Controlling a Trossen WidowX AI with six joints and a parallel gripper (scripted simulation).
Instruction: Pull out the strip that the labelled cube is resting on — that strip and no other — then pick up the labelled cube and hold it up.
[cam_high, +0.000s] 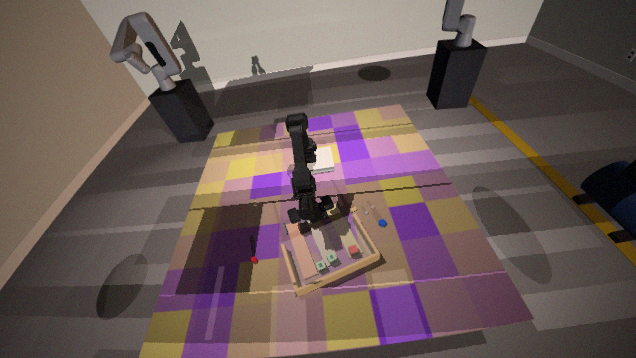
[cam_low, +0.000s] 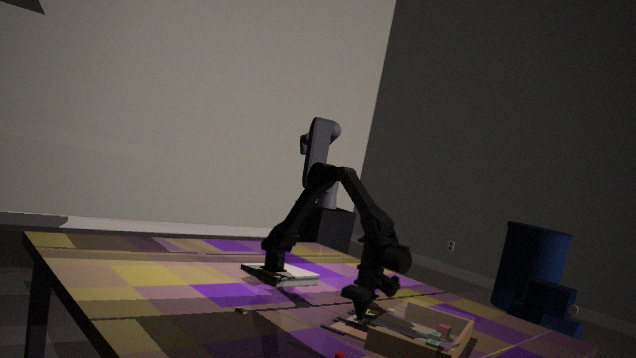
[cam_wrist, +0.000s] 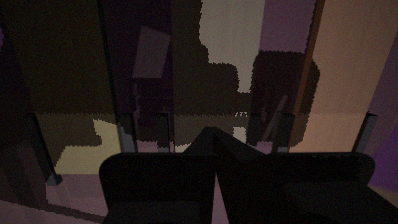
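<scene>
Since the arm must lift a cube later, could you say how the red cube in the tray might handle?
The red cube looks small and blocky, so probably light and rigid. Its flat faces should not roll. On its strip, it might slide.
</scene>
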